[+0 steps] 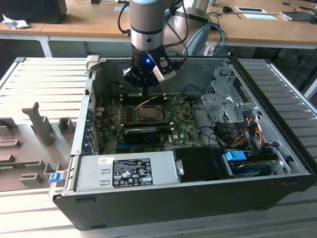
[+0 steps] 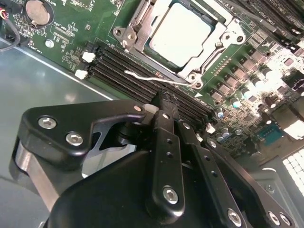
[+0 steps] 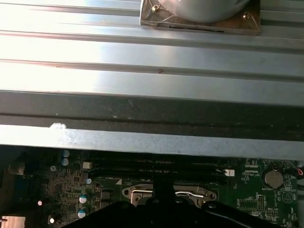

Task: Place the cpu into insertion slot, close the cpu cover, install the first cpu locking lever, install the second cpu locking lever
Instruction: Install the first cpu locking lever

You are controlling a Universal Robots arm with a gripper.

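Far edge: wooden desks (image 1: 277, 29) running across, a white desk leg (image 1: 45, 47) standing below | Desk tops: papers (image 1: 259, 16) and cables (image 1: 218, 22) lying about | Work surface: ribbed pale-grey metal table (image 1: 44, 79) catching bright light | Exterior view's left: grey moulded tray (image 1: 29, 144) resting on the table

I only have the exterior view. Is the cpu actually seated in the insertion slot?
Observer: Yes. In the second wrist view the cpu lies flat, pale face up.
Operator: And the cpu cover?
Observer: The cpu cover is down, framing the chip.
Operator: Where are the fingers?
Observer: The fingers are shut, their tips close beside a wire lever that runs along the cover's edge. I cannot tell whether they touch it.
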